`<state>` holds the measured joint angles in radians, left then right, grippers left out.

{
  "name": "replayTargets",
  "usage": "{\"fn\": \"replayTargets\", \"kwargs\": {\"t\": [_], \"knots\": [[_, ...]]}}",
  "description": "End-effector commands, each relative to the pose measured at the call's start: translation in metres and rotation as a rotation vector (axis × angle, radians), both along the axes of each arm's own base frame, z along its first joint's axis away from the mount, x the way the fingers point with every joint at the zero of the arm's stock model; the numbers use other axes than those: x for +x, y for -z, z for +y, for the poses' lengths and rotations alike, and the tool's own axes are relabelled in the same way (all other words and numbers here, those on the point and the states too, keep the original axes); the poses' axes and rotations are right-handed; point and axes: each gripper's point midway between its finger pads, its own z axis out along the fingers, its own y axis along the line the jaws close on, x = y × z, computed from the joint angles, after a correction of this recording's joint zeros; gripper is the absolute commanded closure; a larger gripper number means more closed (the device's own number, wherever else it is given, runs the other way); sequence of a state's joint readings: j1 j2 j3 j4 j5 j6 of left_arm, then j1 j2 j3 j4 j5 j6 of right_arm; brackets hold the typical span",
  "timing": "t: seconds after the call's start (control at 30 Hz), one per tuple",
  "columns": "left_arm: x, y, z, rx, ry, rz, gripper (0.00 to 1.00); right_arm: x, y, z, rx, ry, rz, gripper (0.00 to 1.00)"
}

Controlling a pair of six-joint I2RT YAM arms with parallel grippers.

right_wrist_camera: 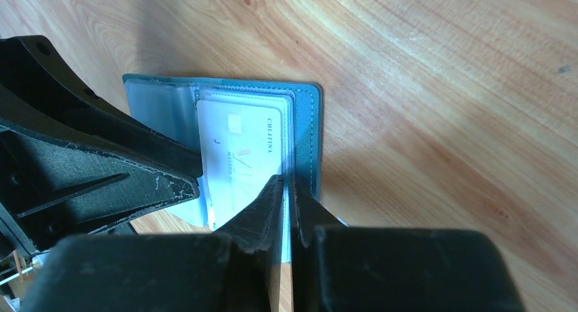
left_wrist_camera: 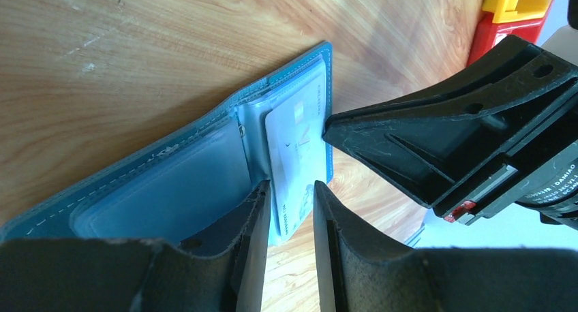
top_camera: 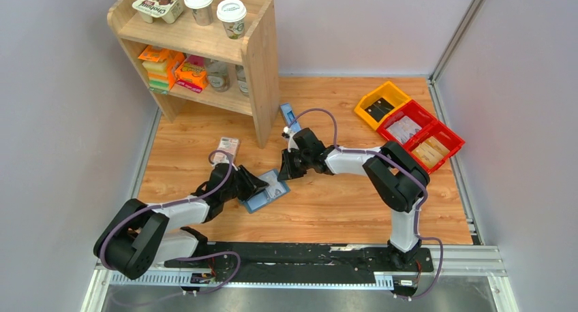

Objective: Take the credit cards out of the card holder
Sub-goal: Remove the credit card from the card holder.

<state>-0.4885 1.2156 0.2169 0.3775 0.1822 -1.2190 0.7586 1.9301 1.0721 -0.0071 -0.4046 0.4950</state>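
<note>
The card holder (top_camera: 267, 191) lies open on the table (top_camera: 341, 210). The right gripper (right_wrist_camera: 285, 179), closed, presses on its edge. The left gripper (left_wrist_camera: 290, 186) (jaws apart) straddles a white card (right_wrist_camera: 238, 148). Next, I reckon: pinch it, then slide it out.

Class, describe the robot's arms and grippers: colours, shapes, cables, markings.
The left arm and right arm have white links between bulky black joints, each trailed by a looping purple-grey cable. The left gripper and right gripper are matte black, with two flat tapering fingers scuffed pale at the edges.
</note>
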Motion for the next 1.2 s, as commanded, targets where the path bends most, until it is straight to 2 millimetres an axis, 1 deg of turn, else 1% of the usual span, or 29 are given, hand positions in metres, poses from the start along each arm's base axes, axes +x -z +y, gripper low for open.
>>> {"fn": "replayTargets", "kwargs": {"t": [0.0, 0.13, 0.43, 0.5, 0.7, 0.9, 1.07, 1.17], "knots": [[0.020, -0.048, -0.017, -0.132, 0.007, -0.158, 0.64, -0.035, 0.063, -0.034, -0.191, -0.003, 0.133, 0.93], [0.022, -0.054, -0.018, -0.148, 0.006, -0.183, 0.66, -0.037, 0.064, -0.034, -0.187, -0.005, 0.139, 0.93], [0.023, -0.061, -0.015, -0.156, -0.013, -0.224, 0.72, -0.036, 0.062, -0.030, -0.168, -0.006, 0.147, 0.93], [0.023, -0.059, -0.014, -0.146, -0.011, -0.220, 0.73, -0.037, 0.062, -0.029, -0.162, -0.010, 0.149, 0.93], [0.021, -0.043, -0.018, -0.124, 0.019, -0.169, 0.72, -0.037, 0.058, -0.025, -0.141, -0.017, 0.151, 0.93], [0.021, -0.033, -0.022, -0.122, 0.038, -0.143, 0.72, -0.039, 0.058, -0.025, -0.134, -0.020, 0.158, 0.93], [0.024, -0.029, -0.024, -0.129, 0.034, -0.144, 0.72, -0.040, 0.057, -0.022, -0.116, -0.026, 0.164, 0.93], [0.026, -0.032, -0.027, -0.153, 0.035, -0.157, 0.73, -0.041, 0.057, -0.020, -0.108, -0.030, 0.169, 0.93]]}}
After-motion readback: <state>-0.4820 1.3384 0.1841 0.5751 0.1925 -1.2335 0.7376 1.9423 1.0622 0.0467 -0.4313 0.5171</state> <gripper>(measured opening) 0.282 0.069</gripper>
